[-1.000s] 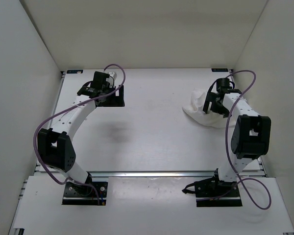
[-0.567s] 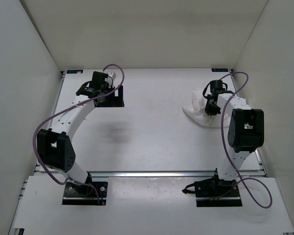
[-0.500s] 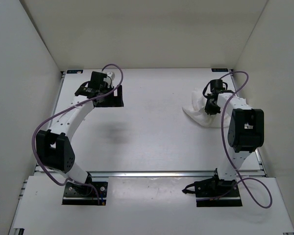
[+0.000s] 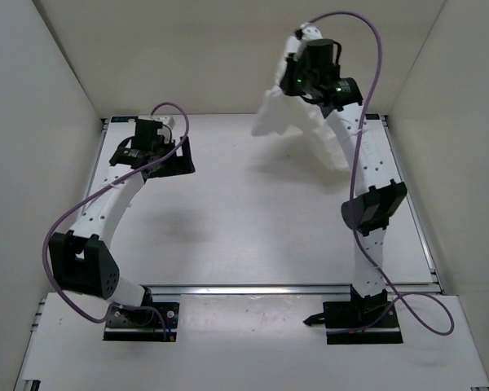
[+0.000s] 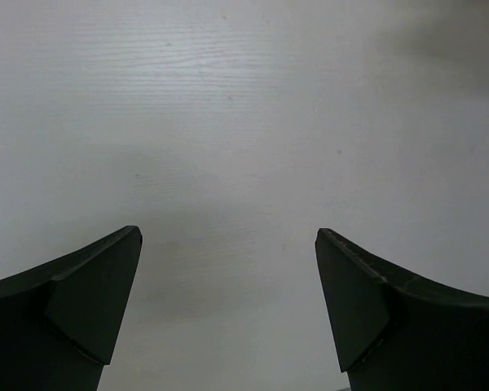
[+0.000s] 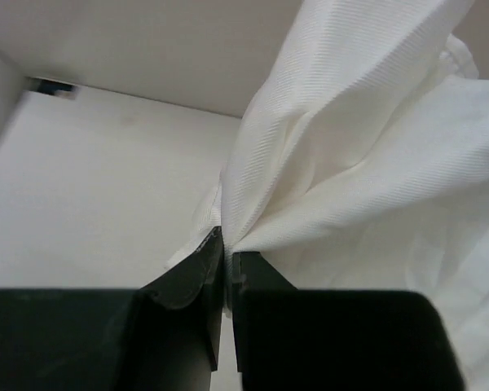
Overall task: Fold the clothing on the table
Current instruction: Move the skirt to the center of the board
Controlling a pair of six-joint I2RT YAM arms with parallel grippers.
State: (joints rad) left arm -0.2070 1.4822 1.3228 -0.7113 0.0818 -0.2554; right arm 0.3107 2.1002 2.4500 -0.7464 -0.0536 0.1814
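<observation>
The clothing (image 4: 277, 114) is a wrinkly white garment hanging in the air over the far part of the table (image 4: 244, 220). My right gripper (image 4: 293, 80) is raised high on its stretched arm and is shut on a bunched fold of it. In the right wrist view the jaws (image 6: 226, 246) pinch the ribbed fabric (image 6: 350, 122), which fans out up and to the right. My left gripper (image 4: 173, 159) stays low over the far left of the table, open. The left wrist view shows only bare tabletop (image 5: 228, 122) between its spread fingers (image 5: 94, 301).
White walls close in the table on the left, the back and the right. A metal rail (image 4: 253, 288) runs along the front edge, with the two arm bases (image 4: 138, 319) just before it. Purple cables loop off both arms.
My right gripper shut on the clothing at the table's right side, then lifted it high and toward the back middle. My left gripper shifted a little to the left and stayed open.
</observation>
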